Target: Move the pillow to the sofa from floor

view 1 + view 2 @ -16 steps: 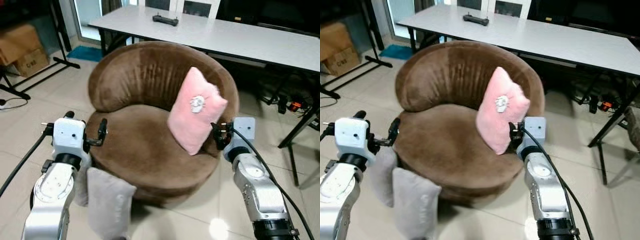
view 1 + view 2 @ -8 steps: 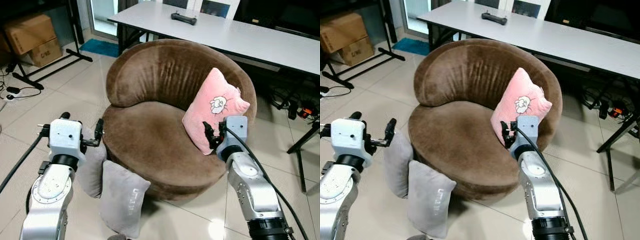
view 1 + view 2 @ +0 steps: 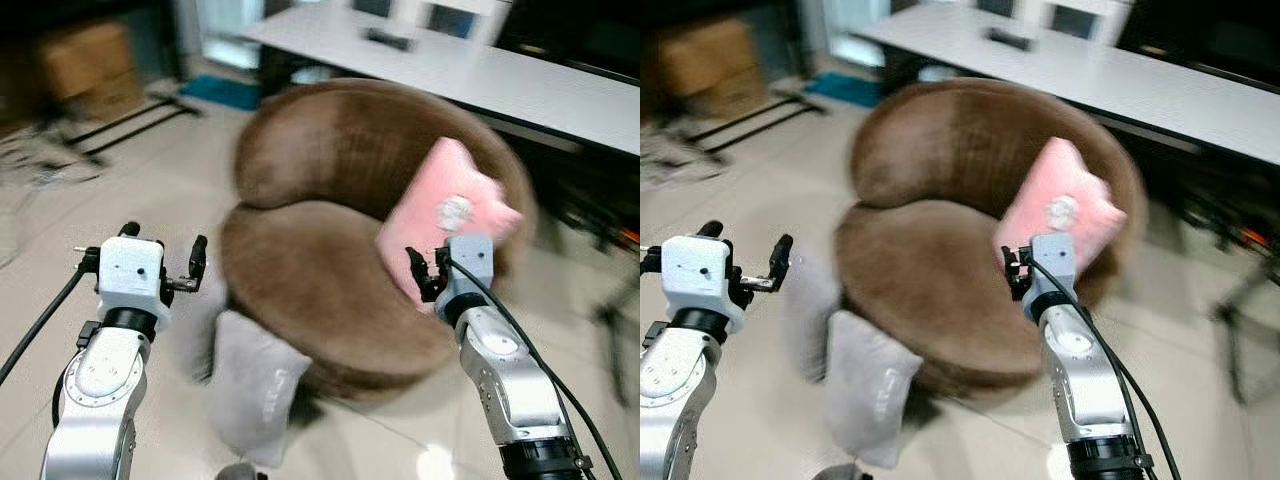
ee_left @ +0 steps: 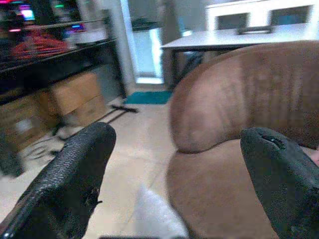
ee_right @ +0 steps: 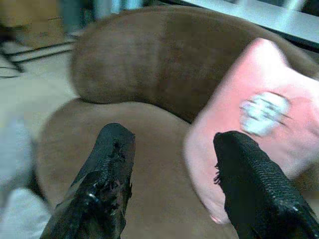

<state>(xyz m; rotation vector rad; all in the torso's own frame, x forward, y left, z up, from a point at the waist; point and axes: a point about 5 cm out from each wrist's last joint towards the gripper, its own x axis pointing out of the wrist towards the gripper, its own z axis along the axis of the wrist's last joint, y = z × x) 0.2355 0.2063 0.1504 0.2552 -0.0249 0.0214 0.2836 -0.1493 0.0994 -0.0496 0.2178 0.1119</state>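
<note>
Two grey pillows stand on the floor against the front left of the round brown sofa (image 3: 330, 290): one nearer me (image 3: 255, 385), one behind it (image 3: 205, 330). A pink pillow (image 3: 450, 215) leans on the sofa's right backrest. My left gripper (image 3: 163, 238) is open and empty, raised left of the sofa and above the grey pillows. My right gripper (image 3: 425, 262) is open and empty too, just before the pink pillow's lower edge. The right wrist view looks between its fingers (image 5: 114, 164) at the pink pillow (image 5: 259, 119) and the seat. The whole scene is blurred.
A long white table (image 3: 560, 80) with a black remote (image 3: 385, 38) stands behind the sofa. Cardboard boxes (image 3: 90, 60) and black stand legs (image 3: 120, 130) are at the far left. Cables lie under the table at the right. Pale tiled floor (image 3: 150, 190) lies to the left.
The whole picture has shifted and blurred, so the camera is moving. Both arms keep the same raised pose with open fingers. The pillows lie as before.
</note>
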